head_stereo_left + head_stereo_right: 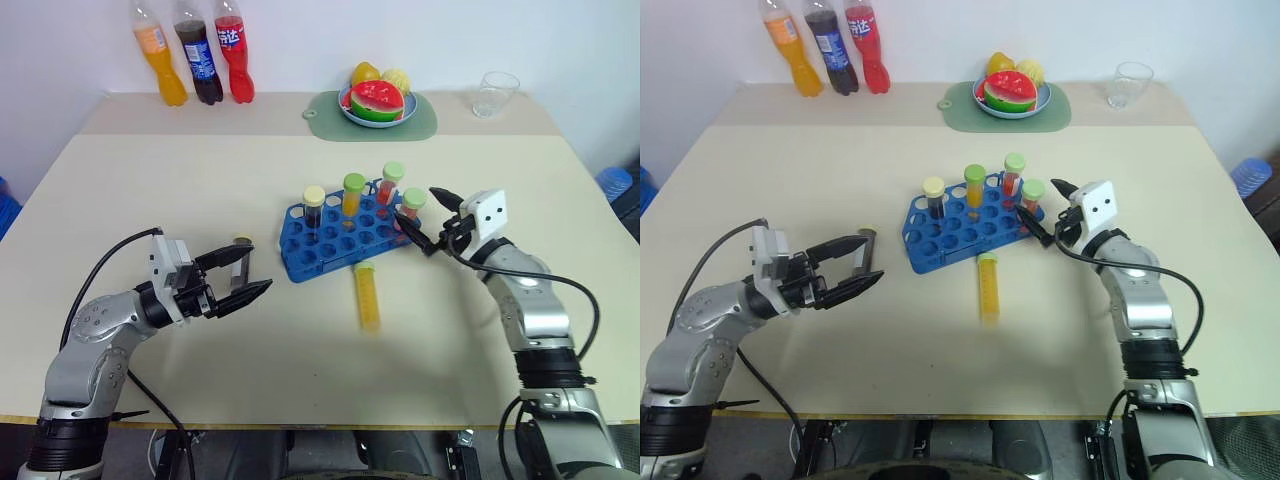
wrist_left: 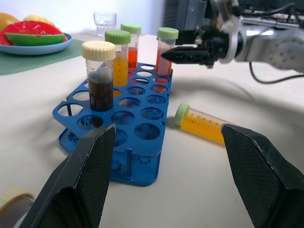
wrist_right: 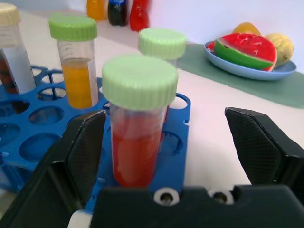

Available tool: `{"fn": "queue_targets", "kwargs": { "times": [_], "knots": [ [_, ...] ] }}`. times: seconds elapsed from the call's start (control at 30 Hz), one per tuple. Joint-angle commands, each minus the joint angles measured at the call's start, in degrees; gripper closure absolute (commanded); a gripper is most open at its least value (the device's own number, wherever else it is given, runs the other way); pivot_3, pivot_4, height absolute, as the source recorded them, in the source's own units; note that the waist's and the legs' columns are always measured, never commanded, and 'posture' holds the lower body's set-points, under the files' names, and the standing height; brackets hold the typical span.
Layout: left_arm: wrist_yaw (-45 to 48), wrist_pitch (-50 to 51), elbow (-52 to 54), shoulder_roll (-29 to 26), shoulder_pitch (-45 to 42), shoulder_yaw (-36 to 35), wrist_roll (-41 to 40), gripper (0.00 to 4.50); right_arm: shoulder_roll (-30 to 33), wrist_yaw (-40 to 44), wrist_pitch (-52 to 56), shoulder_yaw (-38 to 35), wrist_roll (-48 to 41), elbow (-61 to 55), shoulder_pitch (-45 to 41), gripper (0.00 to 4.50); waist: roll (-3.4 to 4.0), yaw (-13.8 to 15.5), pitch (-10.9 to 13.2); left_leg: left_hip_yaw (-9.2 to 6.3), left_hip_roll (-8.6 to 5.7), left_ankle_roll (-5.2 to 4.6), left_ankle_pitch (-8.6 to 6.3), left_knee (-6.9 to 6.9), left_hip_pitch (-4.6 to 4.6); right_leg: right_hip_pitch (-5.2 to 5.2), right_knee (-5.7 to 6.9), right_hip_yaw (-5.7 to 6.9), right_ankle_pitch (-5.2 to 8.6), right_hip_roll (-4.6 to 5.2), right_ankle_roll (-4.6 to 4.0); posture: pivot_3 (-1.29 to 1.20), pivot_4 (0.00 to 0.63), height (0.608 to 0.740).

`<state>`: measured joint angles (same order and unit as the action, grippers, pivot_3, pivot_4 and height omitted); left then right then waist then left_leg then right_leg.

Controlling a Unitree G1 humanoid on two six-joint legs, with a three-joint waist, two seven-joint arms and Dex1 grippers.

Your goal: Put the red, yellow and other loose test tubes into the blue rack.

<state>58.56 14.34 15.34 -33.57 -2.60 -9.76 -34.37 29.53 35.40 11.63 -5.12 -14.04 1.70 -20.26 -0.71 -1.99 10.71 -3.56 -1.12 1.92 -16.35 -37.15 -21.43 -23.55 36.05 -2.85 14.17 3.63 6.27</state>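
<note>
The right tool [image 1: 434, 219] stands spread, empty, around a red tube [image 1: 411, 207] seated in the blue rack [image 1: 330, 243].

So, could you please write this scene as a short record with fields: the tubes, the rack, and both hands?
rack: bright blue plastic tube rack, mid-table
tubes in rack: four upright; dark brown tube with cream cap, yellow-orange tube with green cap, two red tubes with green caps
tube loose: yellow tube with green cap, lying on the beige table in front of the rack
left hand: open, holds nothing, left of the rack
right hand: open, on either side of the nearest red tube
</note>
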Motion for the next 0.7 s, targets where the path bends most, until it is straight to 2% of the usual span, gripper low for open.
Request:
{"fn": "queue_targets", "kwargs": {
  "times": [0.03,0.2,0.33,0.5,0.7],
  "knots": [
    [0.4,-1.4,0.0,0.3,-0.1,0.0,0.0,0.84,4.7,0.6,13.2,-2.3,-4.2,-11.6,3.2,0.09,0.0,0.2,0.0,-0.01,0.0,0.0,0.0,0.0,-0.01,0.0,0.0,0.0,0.0,0.01,0.0,0.0,0.15,0.74],
    [2.0,-3.0,-2.9,0.8,-0.1,0.5,0.6,0.84,13.2,4.6,39.3,-6.6,-20.6,-25.5,5.8,0.09,0.02,0.6,0.0,0.03,0.04,0.0,0.0,-0.03,0.01,0.0,0.0,-0.01,0.02,-0.01,-0.04,0.0,0.15,0.74],
    [4.2,-4.5,-5.2,0.5,-0.4,1.1,1.0,0.84,14.2,2.3,57.0,-8.4,-32.1,-28.4,1.5,0.09,-0.01,0.8,0.0,0.03,0.06,-0.01,0.0,-0.03,0.02,0.02,-0.03,0.0,0.1,-0.06,-0.18,0.0,0.15,0.74],
    [5.8,-5.8,-7.3,-0.2,-1.2,1.1,1.7,0.84,12.5,-2.6,66.4,-5.1,-33.8,-27.8,-2.9,0.09,-0.01,1.2,0.0,0.04,0.04,-0.01,0.0,-0.04,-0.04,0.0,-0.1,0.0,0.1,-0.03,-0.18,0.0,0.15,0.74],
    [5.3,-5.7,-5.8,-0.7,0.3,0.8,1.6,0.84,7.3,-9.1,73.0,-3.3,-32.5,-28.3,-5.3,0.09,-0.01,1.2,0.0,0.03,0.04,-0.03,-0.01,-0.01,-0.1,-0.04,-0.14,0.01,0.02,0.01,-0.03,0.0,0.15,0.74]
  ]
}}
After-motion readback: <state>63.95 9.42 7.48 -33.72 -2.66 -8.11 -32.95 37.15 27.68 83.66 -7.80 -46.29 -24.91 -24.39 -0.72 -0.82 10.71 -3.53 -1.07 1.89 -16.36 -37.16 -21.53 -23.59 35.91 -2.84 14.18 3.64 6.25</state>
